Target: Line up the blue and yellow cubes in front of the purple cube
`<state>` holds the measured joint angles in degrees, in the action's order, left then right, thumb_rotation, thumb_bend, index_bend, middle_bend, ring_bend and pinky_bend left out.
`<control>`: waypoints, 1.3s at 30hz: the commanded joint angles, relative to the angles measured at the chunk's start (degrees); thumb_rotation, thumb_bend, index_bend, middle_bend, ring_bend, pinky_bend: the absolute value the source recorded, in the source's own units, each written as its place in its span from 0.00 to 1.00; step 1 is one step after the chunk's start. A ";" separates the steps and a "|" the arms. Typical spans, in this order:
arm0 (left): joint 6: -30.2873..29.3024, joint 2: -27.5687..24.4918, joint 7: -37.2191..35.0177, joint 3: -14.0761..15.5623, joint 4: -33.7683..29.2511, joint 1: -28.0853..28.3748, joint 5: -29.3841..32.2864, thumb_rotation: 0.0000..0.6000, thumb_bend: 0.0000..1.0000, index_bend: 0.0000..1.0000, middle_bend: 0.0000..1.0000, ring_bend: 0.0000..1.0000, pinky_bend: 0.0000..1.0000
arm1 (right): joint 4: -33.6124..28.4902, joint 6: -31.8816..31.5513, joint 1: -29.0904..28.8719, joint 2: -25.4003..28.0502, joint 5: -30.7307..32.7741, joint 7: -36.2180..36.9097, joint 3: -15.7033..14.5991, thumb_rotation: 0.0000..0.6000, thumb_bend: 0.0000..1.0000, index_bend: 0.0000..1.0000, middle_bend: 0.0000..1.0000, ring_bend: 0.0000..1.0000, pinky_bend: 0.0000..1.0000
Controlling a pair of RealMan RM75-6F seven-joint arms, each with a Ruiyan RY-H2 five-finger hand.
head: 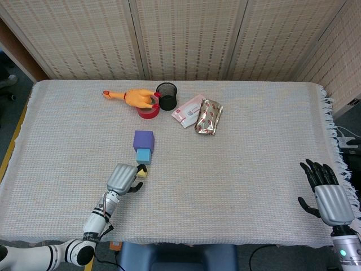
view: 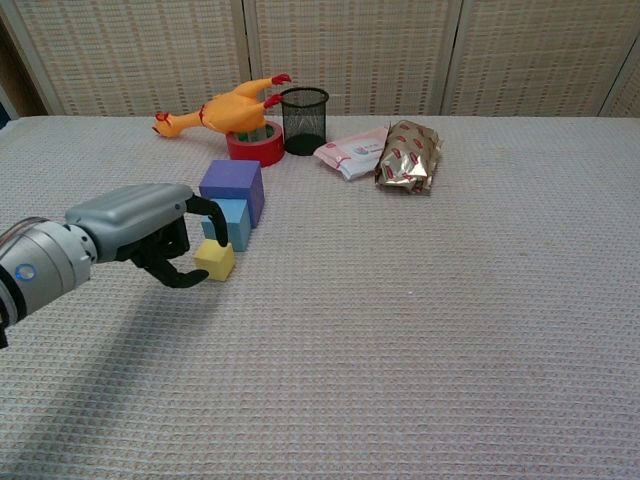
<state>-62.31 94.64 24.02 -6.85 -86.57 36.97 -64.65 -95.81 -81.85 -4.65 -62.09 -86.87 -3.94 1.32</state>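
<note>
woven cream cloth covers the bench (head: 237, 169). toward the far left of its middle, a purple cube (head: 143, 139) (view: 232, 181) sits with a blue cube (head: 144, 156) (view: 232, 220) touching its near face. a yellow cube (head: 141, 171) (view: 214, 260) stands just in front of the blue one, set slightly to the left in the chest view, so the three run in a rough line toward the near edge. the left hand (head: 124, 178) (view: 150, 235) sits just beside the yellow cube, fingers (view: 217, 215) curled loosely around its left side; whether they touch it or hold it cannot be told. the right hand (head: 328, 192) hovers over the bench's near right corner, fingers spread, holding nothing. along the far edge lie a rubber chicken (head: 132, 97), red tape roll (head: 148, 112), black mesh cup (head: 166, 95), pink packet (head: 188, 110) and foil pouch (head: 208, 117).
</note>
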 commanded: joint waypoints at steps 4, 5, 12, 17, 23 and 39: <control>-2.96 -1.88 -0.21 3.44 -3.06 -3.43 -2.26 1.00 0.35 0.36 1.00 1.00 1.00 | -0.33 -0.91 0.37 0.44 -0.77 0.44 -0.21 1.00 0.04 0.00 0.00 0.00 0.00; -2.92 -1.67 -0.39 3.52 -2.76 -3.70 -1.97 1.00 0.35 0.35 1.00 1.00 1.00 | -0.37 -0.99 0.41 0.48 -0.84 0.35 -0.24 1.00 0.04 0.00 0.00 0.00 0.00; -0.08 -0.80 -0.75 3.44 -1.05 -3.83 0.40 1.00 0.35 0.30 1.00 1.00 1.00 | -0.73 -1.34 0.62 0.72 -1.22 0.43 -0.40 1.00 0.04 0.00 0.00 0.00 0.00; 0.99 -0.65 -0.83 3.43 -1.09 -3.65 0.36 1.00 0.35 0.30 1.00 1.00 1.00 | -0.60 -1.09 0.53 0.67 -0.93 0.43 -0.28 1.00 0.04 0.00 0.00 0.00 0.00; 3.22 0.06 -1.64 2.46 0.39 -2.91 1.61 1.00 0.35 0.30 1.00 1.00 1.00 | -0.54 -0.75 0.44 0.55 -0.57 0.26 -0.20 1.00 0.04 0.00 0.00 0.00 0.00; 6.02 1.32 -3.71 0.67 3.97 -1.57 3.01 1.00 0.35 0.29 1.00 1.00 1.00 | -0.92 0.47 0.19 0.48 1.45 -0.97 0.25 1.00 0.04 0.00 0.00 0.00 0.00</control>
<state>-56.34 95.91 20.34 -6.17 -82.66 35.36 -61.59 -96.73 -81.39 -4.45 -61.61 -85.42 -4.91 1.57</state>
